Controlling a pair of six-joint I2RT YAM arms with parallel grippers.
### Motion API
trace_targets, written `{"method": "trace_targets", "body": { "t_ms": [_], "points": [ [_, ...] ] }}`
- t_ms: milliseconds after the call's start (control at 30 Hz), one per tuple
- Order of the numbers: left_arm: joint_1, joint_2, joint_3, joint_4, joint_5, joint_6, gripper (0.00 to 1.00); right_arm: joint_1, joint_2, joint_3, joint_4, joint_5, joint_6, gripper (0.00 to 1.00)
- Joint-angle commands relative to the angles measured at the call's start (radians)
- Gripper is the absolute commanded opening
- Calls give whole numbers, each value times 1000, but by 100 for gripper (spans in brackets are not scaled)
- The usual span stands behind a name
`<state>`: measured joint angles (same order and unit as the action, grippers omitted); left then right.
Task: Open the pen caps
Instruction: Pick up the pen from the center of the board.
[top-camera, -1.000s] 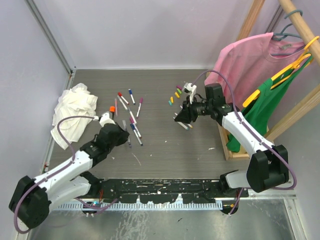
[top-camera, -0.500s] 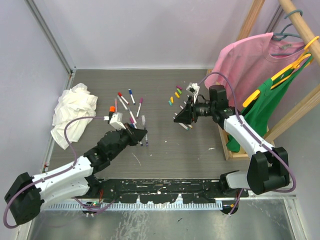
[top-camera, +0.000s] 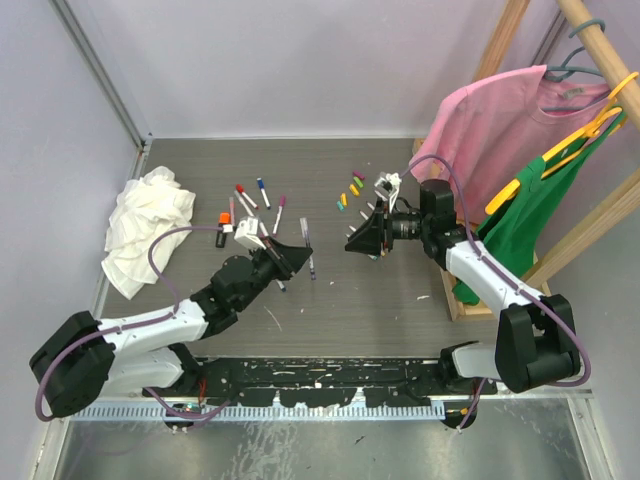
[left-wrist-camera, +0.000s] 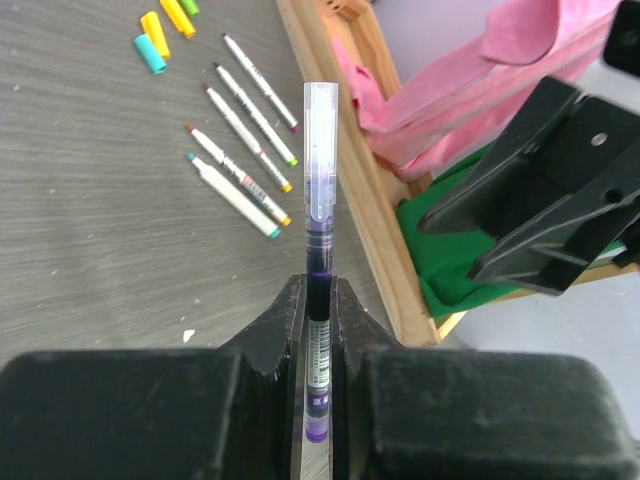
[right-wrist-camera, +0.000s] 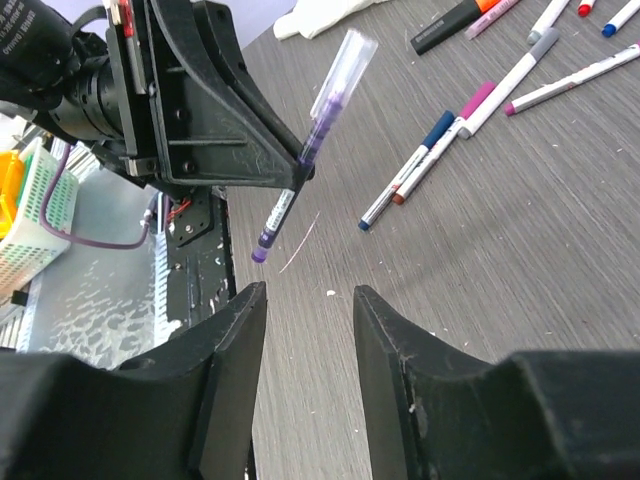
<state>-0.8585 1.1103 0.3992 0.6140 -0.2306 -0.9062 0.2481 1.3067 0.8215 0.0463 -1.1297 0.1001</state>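
A: L arm?
B: Reaching fwd toward centre, forearm low. Left gripper (top-camera: 292, 257) pinched tight on a purple pen (top-camera: 308, 248), tips pointing right.
A: R arm?
B: Elbow bent, wrist turned left. Right gripper (top-camera: 358, 238) faces the L one, near but apart, fingers parted w/ nothing between.

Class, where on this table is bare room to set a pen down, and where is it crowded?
Bare: the near strip of table between the arms, and the far strip behind the capped pens. Crowded: rag left, loose caps and uncapped pens right.
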Motion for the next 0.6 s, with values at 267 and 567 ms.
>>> {"method": "trace_targets", "body": {
  "t_ms": [267, 567],
  "points": [
    [-22, 150, 102, 285, -19, -32, 0, 29, -35, -102, 362, 3, 203, 53],
    [-72, 275, 165, 379, -87, 8, 0, 88, -3, -112, 349, 106, 195, 53]
  ]
}}
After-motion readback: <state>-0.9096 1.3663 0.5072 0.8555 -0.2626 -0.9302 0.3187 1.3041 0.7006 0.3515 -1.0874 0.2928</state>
